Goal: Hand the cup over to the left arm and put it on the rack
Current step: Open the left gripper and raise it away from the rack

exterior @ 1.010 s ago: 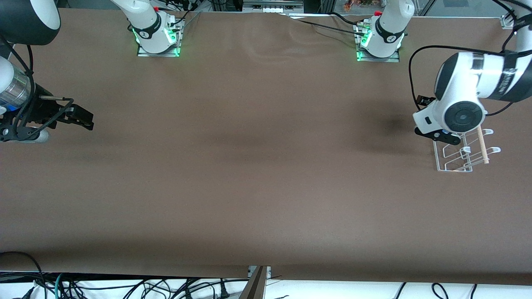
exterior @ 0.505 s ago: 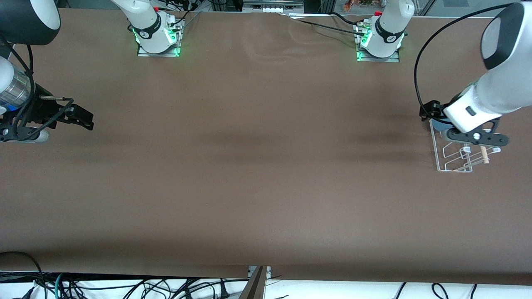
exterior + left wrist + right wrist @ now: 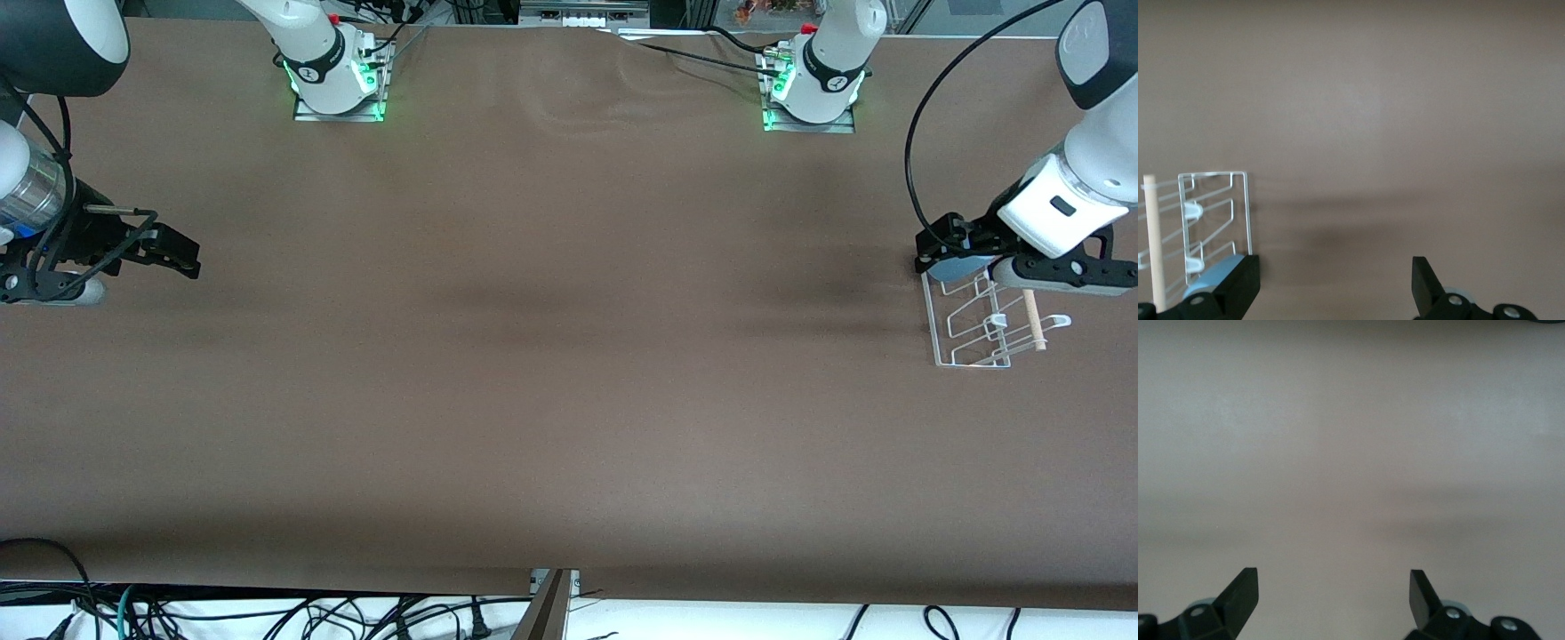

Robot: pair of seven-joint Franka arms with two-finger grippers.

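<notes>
**One cup on one rack, both grippers empty**

Brown cloth covers the worktop (image 3: 533,356), which carries a single rack (image 3: 971,329) at the left arm's end. One light-blue cup (image 3: 956,264) sits on the rack's end farther from the front camera; in the left wrist view it shows among the white wires beside the one wooden dowel (image 3: 1032,320). Over that end of the rack hangs the left gripper (image 3: 1335,290), fingers spread wide with nothing between them. At the right arm's end, the right gripper (image 3: 1333,603) waits above bare cloth, likewise wide open and empty.
</notes>
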